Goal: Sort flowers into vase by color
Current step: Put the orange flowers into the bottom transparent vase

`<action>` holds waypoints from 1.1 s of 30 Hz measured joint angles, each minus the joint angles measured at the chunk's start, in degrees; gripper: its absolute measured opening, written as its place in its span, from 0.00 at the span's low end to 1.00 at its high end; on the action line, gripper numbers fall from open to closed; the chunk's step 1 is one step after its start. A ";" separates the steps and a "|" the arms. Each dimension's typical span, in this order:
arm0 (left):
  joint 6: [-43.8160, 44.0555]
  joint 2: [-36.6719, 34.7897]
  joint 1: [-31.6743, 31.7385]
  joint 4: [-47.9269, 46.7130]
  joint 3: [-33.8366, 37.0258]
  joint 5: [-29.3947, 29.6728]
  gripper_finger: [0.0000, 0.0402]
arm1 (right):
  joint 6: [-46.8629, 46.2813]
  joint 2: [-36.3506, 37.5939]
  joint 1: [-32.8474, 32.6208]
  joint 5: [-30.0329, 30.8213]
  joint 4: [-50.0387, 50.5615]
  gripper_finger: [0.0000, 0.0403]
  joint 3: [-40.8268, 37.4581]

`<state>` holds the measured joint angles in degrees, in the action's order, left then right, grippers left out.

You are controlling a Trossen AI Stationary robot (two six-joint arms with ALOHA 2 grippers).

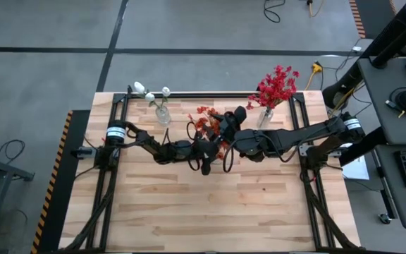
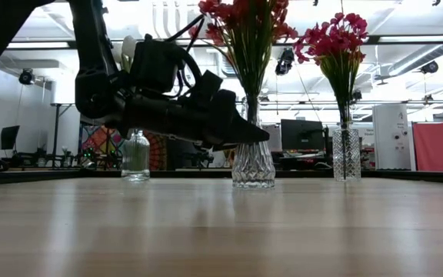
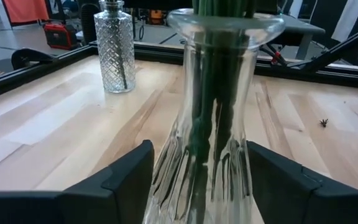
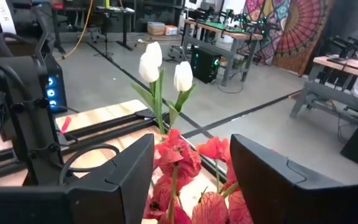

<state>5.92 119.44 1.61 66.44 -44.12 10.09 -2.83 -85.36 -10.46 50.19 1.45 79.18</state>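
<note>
The left hand (image 3: 201, 180) stood open around the middle vase (image 3: 211, 124) near the tabletop's centre, steadying it. The right hand (image 4: 191, 180), open, bracketed the orange flowers (image 4: 182, 158) above that vase. Those stems already stood down inside the vase.

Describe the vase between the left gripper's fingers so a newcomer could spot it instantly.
On the wooden table, three glass vases stand, the outer two near the far edge. Take the middle vase, straddled by the left gripper. It alone holds orange-red flowers; its neighbours hold white tulips and crimson sprays.
</note>
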 joint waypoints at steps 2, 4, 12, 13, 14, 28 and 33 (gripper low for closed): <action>-0.24 0.00 0.00 -0.22 0.00 -0.01 0.58 | 0.39 0.00 0.00 -0.01 0.12 0.52 -0.02; -0.27 0.00 0.00 -0.34 0.00 0.02 0.62 | 0.45 0.00 0.01 -0.01 0.42 0.54 -0.02; -0.61 -0.02 -0.02 -1.20 0.07 -0.05 0.74 | 1.39 0.00 0.55 -0.22 1.27 0.72 -0.07; -0.74 -0.09 -0.02 -1.48 0.20 -0.05 0.75 | 2.05 0.00 0.54 -0.32 1.27 0.74 -0.07; -0.80 -0.11 -0.02 -1.54 0.33 -0.07 0.75 | 2.81 0.00 0.50 -0.88 1.22 0.76 -0.07; -0.88 -1.91 -0.03 -1.91 3.95 -0.11 0.75 | 1.77 0.09 1.30 -1.11 1.31 0.91 1.61; -0.88 -3.34 -0.05 -1.65 5.20 -0.13 0.75 | 1.81 0.09 2.29 -1.28 1.32 0.91 2.42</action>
<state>5.04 116.10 1.56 64.79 -38.92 9.96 -1.02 -85.27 -8.17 48.92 2.78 81.60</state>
